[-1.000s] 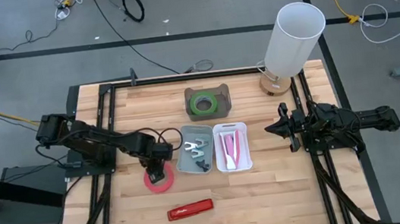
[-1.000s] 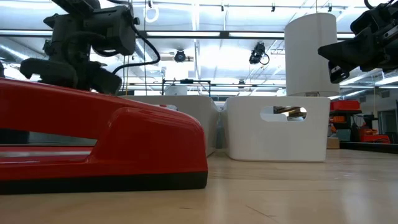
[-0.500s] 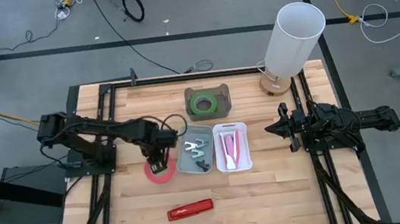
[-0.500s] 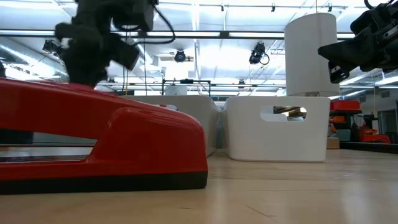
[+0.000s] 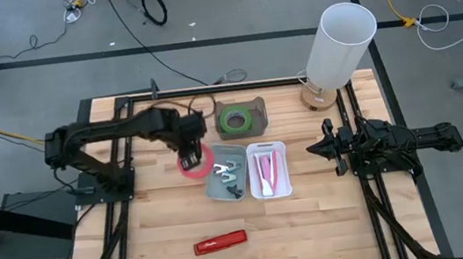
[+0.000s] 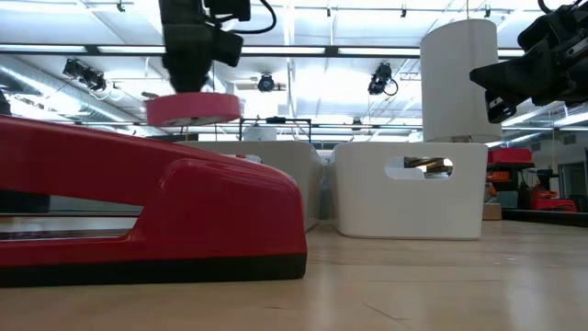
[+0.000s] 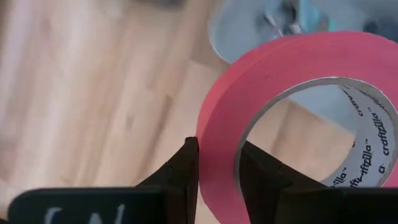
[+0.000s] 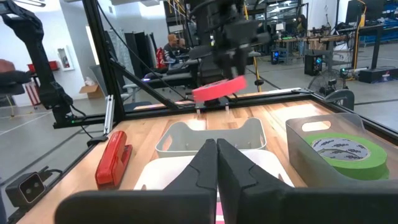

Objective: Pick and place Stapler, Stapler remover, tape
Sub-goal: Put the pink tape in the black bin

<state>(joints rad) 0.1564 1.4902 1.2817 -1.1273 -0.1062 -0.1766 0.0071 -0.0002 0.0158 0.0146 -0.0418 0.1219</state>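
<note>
The left claw [image 5: 189, 157] is closed on the wall of the pink tape [image 5: 197, 162], one finger [image 7: 186, 168] outside the roll and the other inside its hole. It holds the roll clear of the surface [image 5: 313, 217], lying flat, as the low view shows.

In the high view the tape hangs just left of the grey bin [image 5: 226, 173], near its upper left corner. That bin holds what looks like the staple remover [image 5: 224, 173], though it is too small to be sure. The white bin [image 5: 268, 170] stands against the grey one's right side. The tray with green tape [image 5: 240, 119] lies up and to the right of the claw, close by. Which of these is meant for the pink roll I cannot tell. Either way the goal probably lies to the claw's right, so the left arm is the nearer one and already has the load.

The stapler [image 5: 220, 241] lies alone toward the front edge, its long axis running left to right. It is roughly between the arms, perhaps a little nearer the left.

The right claw [image 5: 314, 148] waits at the right of the surface, fingers together and empty, pointing toward the bins.
</note>
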